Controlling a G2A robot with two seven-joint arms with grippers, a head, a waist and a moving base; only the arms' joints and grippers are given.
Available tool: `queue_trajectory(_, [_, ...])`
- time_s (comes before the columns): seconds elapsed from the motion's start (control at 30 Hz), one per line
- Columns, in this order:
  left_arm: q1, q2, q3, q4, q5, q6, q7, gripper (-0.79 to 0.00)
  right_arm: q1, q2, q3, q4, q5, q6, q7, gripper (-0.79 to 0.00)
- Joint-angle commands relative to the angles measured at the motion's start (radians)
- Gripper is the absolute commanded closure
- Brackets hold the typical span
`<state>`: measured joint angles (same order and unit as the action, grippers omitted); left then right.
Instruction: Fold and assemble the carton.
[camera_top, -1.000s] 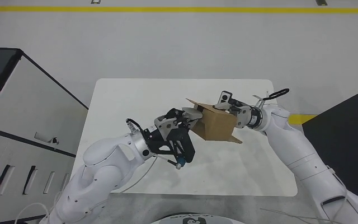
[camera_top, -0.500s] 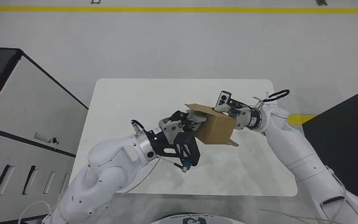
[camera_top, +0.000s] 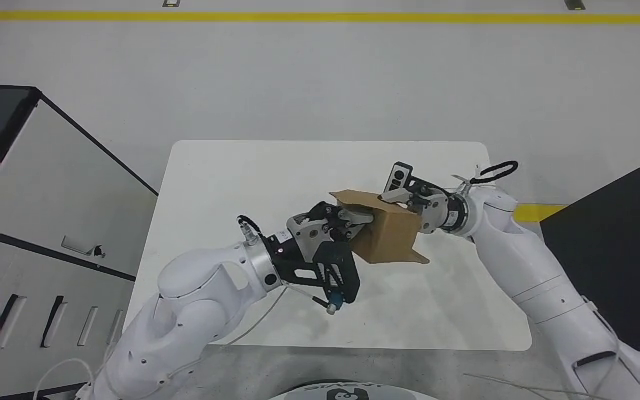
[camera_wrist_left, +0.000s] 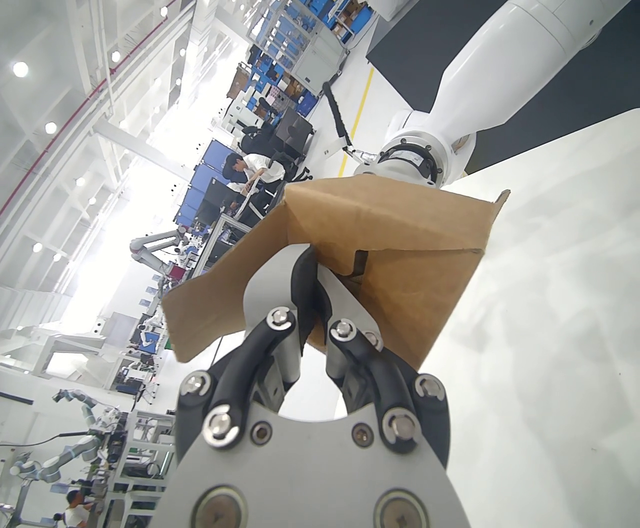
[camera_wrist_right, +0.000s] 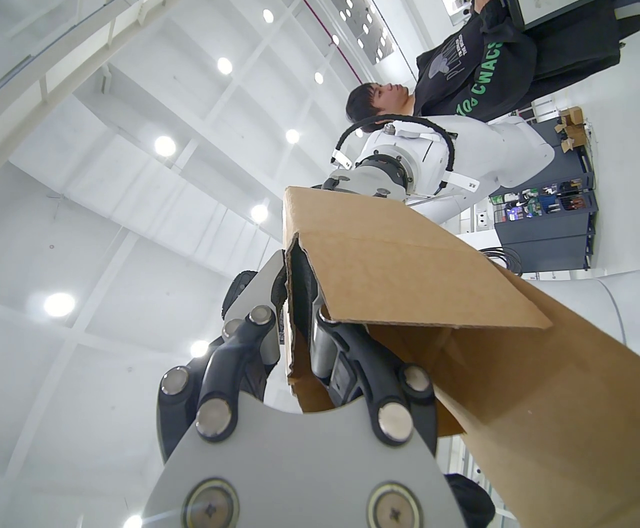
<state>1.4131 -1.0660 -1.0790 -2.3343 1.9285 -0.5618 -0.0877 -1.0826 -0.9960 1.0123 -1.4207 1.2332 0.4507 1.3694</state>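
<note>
Now I am holding the carton (camera_top: 390, 235) between the left gripper (camera_wrist_left: 309, 280), pinching its near end, and the right gripper (camera_wrist_right: 296, 295), pinching the far wall; the body looks opened, while the flaps (camera_wrist_left: 210, 310) are awaiting folding.

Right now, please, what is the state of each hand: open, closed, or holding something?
The left hand is closed on an edge of the carton.
The right hand is closed on a carton wall.

We lose the carton (camera_wrist_right: 425, 260) where it runs off the right wrist view's edge, can tell it is held clear of the table (camera_top: 230, 190), and the tips of the left gripper (camera_wrist_left: 307, 272) and right gripper (camera_wrist_right: 287, 285) sit partly hidden behind it.
</note>
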Motion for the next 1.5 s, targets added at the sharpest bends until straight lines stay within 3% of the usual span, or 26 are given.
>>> queue_trajectory(0.0, [-0.001, -0.001, 0.004, 0.002, 0.001, -0.001, -0.001, 0.0, 0.001, 0.0, -0.003, -0.001, 0.001, -0.001, 0.0, 0.0])
queue_trajectory(1.47, [0.019, -0.003, -0.022, -0.004, -0.03, 0.007, -0.001, 0.0, -0.004, 0.01, -0.003, 0.008, -0.001, -0.009, 0.008, 0.0])
